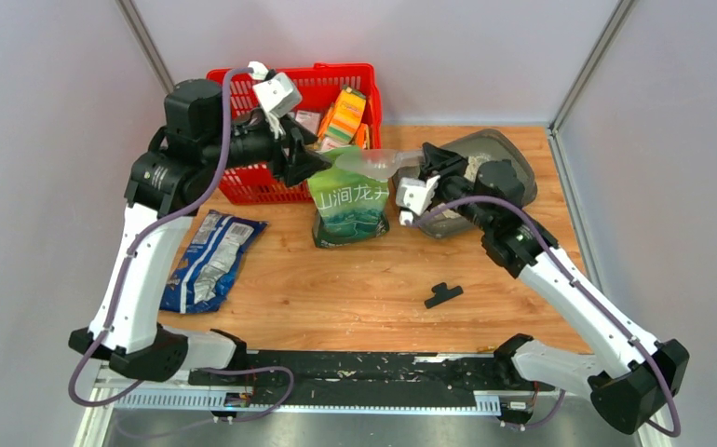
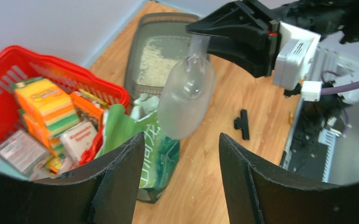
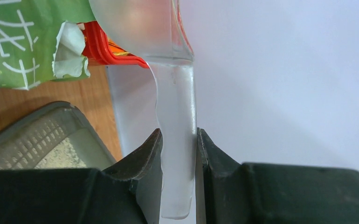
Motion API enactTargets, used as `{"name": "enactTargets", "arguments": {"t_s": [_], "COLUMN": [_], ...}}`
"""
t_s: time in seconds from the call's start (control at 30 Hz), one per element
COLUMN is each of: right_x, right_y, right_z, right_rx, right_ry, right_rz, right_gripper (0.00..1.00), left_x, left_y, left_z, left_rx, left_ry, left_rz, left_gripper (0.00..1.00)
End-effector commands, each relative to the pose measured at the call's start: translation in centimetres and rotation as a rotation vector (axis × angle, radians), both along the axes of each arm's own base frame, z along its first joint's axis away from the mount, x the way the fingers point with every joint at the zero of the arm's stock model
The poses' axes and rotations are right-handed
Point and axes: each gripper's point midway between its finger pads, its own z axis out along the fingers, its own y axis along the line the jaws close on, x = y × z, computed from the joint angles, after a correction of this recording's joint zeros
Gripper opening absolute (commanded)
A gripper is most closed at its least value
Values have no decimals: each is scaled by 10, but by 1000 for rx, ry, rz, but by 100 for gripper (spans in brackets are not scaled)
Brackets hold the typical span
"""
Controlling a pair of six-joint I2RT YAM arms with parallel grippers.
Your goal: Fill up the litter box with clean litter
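Some clean litter (image 2: 161,58) lies in the litter box (image 1: 515,158) at 2 o'clock. Right gripper (image 3: 177,140) pinches the clear scoop (image 1: 380,164) by its handle over the green pouch (image 1: 350,212); left gripper (image 2: 182,144) gapes empty. Refill step, I judge: next, pass the scoop to the left gripper.

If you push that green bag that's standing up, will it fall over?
Probably, yes. The green bag stands upright with its top open, so a shove up high would likely tip it and might spill what's inside. Its sides look crinkly and soft, so it would probably squash rather than stay stiff.
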Motion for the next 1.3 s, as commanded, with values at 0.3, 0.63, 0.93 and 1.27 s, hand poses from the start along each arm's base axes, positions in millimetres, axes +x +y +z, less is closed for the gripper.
{"name": "enactTargets", "arguments": {"t_s": [0.3, 0.63, 0.93, 1.27], "right_x": [-32, -40, -47, -53], "right_y": [19, 35, 41, 41], "right_z": [47, 45, 43, 38], "right_rx": [-148, -184, -195, -192], "right_ry": [-439, -471, -486, -479], "right_rz": [128, 199, 235, 241], "right_gripper": [0, 0, 0, 0], "left_x": [-1, 2, 23, 11], "left_y": [-26, -43, -47, -54], "left_z": [-52, -76, -87, -90], "left_rx": [157, 217, 227, 239], "left_ry": [117, 130, 129, 99], "left_rz": [-159, -199, -124, -250], "left_gripper": [63, 54, 41, 27]}}
